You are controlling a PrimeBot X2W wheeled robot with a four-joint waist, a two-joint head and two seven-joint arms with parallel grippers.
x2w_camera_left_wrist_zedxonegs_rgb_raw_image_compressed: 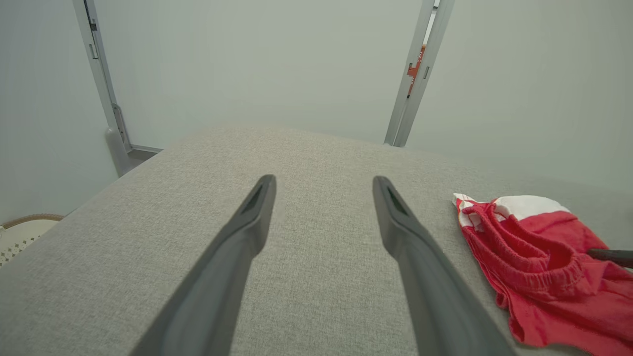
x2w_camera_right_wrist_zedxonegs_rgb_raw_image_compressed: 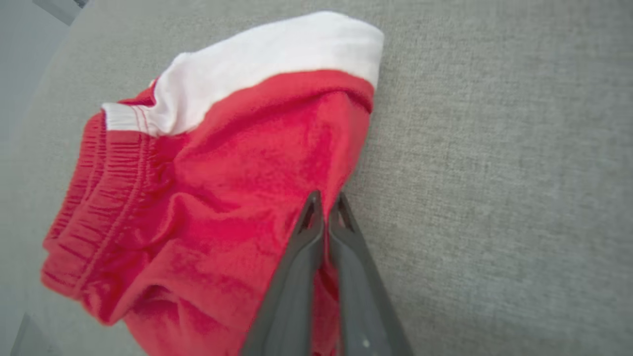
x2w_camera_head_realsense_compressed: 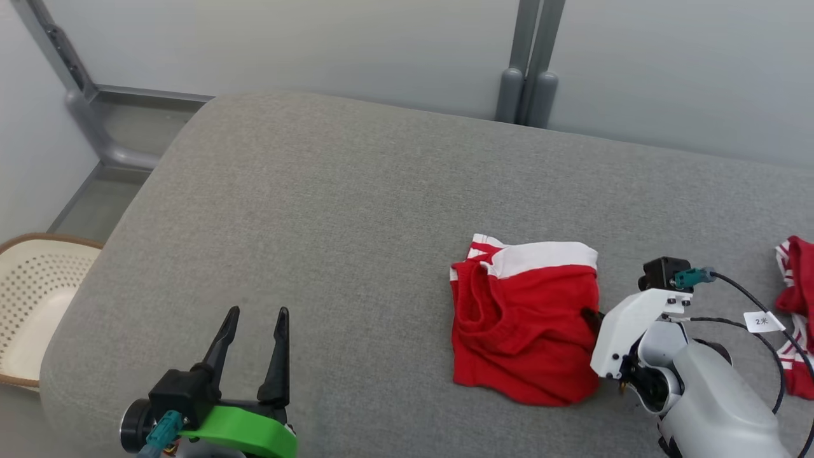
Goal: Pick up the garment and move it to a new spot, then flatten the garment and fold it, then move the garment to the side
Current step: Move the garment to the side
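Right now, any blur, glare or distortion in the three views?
Head view: sharp, flat even light, no glare on the red garment. Left wrist view: wide-angle lean on the wall posts, left hand soft up close. Right wrist view: garment's lower-left edge smeared, right hand slightly soft.

Looks like a lab / test booth, not a home: plain pale panel walls (x2w_camera_head_realsense_compressed: 286, 44) w/ grey metal posts (x2w_camera_head_realsense_compressed: 531, 70), big grey cloth-covered pad (x2w_camera_head_realsense_compressed: 305, 216) as work surface, red garment (x2w_camera_head_realsense_compressed: 528, 337) laid on it, holed plastic basket (x2w_camera_head_realsense_compressed: 32, 299) beside it, tagged cable (x2w_camera_head_realsense_compressed: 761, 321).
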